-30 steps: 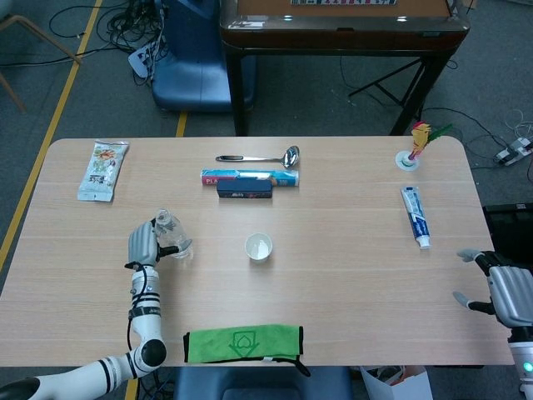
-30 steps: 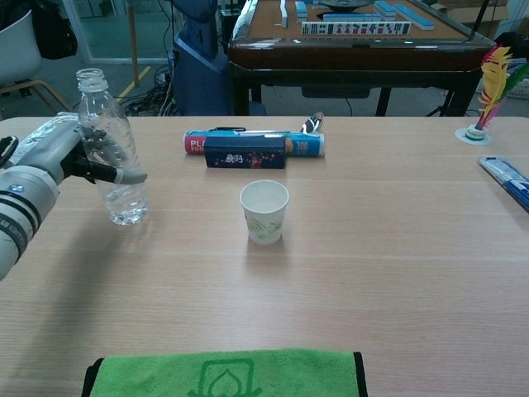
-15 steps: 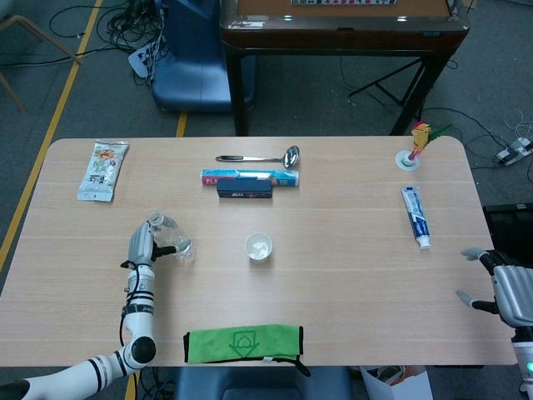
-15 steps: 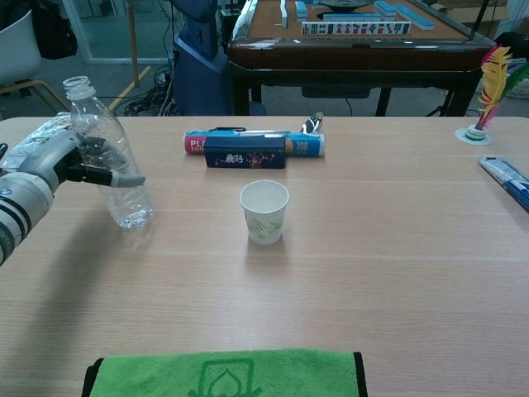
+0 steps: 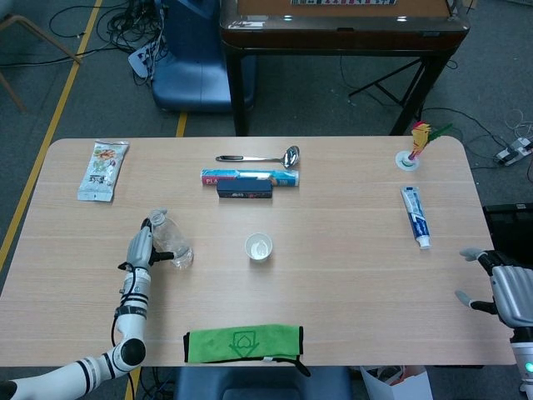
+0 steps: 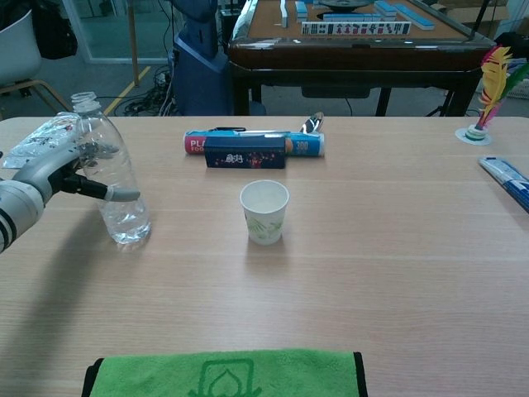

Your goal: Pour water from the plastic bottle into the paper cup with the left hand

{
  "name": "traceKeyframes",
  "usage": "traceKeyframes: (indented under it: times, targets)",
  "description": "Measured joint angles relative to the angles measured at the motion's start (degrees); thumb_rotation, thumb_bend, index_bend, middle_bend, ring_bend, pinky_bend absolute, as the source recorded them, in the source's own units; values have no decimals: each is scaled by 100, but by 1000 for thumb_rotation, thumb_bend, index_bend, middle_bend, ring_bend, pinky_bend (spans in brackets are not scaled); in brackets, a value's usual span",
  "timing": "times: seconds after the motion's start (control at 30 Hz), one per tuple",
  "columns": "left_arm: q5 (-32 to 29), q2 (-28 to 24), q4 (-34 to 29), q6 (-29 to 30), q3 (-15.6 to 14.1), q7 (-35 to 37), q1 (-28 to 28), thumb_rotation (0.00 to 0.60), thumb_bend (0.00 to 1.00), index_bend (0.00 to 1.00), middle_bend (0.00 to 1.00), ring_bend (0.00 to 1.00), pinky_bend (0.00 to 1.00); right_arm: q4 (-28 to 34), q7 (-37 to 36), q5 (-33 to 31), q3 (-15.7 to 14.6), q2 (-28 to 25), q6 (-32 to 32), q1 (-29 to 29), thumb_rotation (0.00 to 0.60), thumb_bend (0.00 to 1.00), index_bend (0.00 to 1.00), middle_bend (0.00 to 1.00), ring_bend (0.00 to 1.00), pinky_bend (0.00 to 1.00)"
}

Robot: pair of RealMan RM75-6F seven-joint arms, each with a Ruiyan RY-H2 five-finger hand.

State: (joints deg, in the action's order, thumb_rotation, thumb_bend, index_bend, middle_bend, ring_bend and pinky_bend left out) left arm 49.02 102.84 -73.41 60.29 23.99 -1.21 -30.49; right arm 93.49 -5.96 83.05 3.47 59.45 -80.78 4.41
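The clear plastic bottle (image 5: pixel 171 237) (image 6: pixel 111 178) has no cap and stands upright on the left of the table, with a little water at its bottom. My left hand (image 5: pixel 138 248) (image 6: pixel 50 169) holds it from the left, with the thumb across its front and fingers behind it. The white paper cup (image 5: pixel 258 247) (image 6: pixel 264 212) stands upright near the table's middle, well to the right of the bottle. My right hand (image 5: pixel 500 287) hangs off the table's right edge, fingers apart and empty; the chest view does not show it.
A green cloth (image 5: pixel 243 342) lies at the front edge. Behind the cup are a dark blue box (image 5: pixel 246 190), a foil roll (image 5: pixel 250 176) and a ladle (image 5: pixel 258 157). A snack packet (image 5: pixel 103 169) lies far left. A toothpaste tube (image 5: pixel 415 215) and a feather shuttlecock (image 5: pixel 415 148) are on the right.
The bottle, tilted half a second ago, has come down and nearer the front and is upright again. My left hand has drawn back leftward with it. The right hand barely moved.
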Motion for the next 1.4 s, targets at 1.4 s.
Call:
traceKeyframes:
  times: [1.4]
  targets:
    - [403,-1036,-1375,479,-926,-740,472,600,0,0,0,0,31,65,79,84,-35,-1,-33,-8,600,48,324,372,292,414]
